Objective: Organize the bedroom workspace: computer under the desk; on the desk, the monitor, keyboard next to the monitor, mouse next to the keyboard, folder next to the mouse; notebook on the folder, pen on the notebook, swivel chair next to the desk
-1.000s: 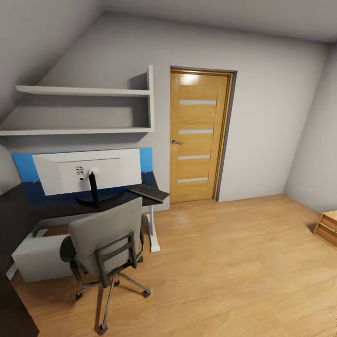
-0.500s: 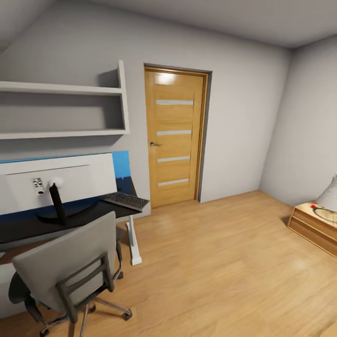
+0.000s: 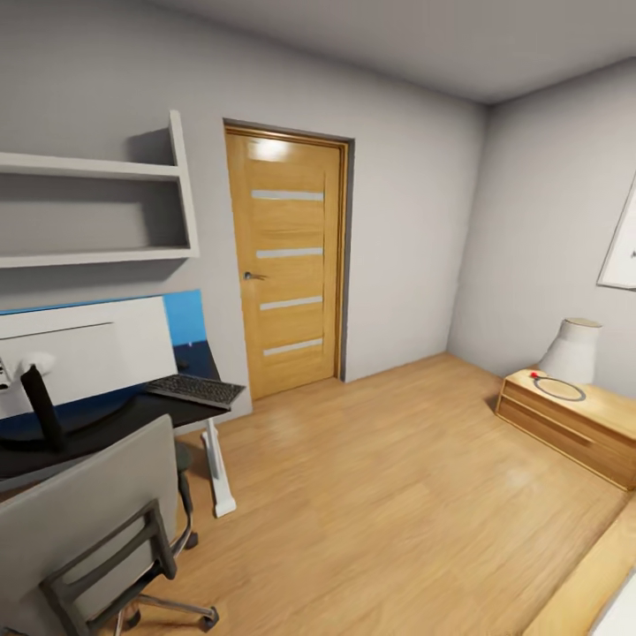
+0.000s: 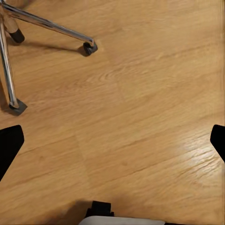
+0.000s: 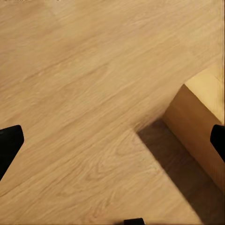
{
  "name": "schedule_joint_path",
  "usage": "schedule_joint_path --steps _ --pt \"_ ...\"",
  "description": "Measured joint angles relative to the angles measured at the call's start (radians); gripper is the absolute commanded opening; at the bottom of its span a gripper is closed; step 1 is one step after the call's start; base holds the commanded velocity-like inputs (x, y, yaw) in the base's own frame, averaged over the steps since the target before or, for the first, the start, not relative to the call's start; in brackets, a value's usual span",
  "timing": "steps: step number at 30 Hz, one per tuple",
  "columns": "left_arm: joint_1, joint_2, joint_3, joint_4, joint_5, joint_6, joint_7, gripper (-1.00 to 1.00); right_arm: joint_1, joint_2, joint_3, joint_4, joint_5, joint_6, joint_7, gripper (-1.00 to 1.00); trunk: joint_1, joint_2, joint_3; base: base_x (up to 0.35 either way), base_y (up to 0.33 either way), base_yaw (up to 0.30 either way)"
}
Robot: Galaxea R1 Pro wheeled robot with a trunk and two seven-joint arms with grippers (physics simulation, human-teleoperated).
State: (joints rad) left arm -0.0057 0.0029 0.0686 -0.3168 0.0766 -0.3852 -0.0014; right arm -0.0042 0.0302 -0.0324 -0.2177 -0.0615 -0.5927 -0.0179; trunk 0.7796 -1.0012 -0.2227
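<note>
No text, label or number can be read anywhere (white wall panel (image 3: 620,238) included).

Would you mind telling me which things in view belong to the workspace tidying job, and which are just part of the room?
Job:
desk
monitor
keyboard, on the desk beside the monitor
swivel chair

Just there:
door
wall shelves
low wooden unit
white lamp

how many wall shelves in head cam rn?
2, both on the wall above the desk: upper shelf, lower shelf right below it. Their left ends run out of frame.
</note>
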Motion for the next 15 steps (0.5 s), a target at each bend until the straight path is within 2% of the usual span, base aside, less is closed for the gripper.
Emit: schedule_joint_path --steps 15 --pt "0.000 0.000 0.000 0.000 0.000 0.000 0.000 1.00 0.000 0.001 0.000 0.000 0.000 0.003 0.000 1.00 0.000 0.000 0.003 0.005 0.000 -0.284"
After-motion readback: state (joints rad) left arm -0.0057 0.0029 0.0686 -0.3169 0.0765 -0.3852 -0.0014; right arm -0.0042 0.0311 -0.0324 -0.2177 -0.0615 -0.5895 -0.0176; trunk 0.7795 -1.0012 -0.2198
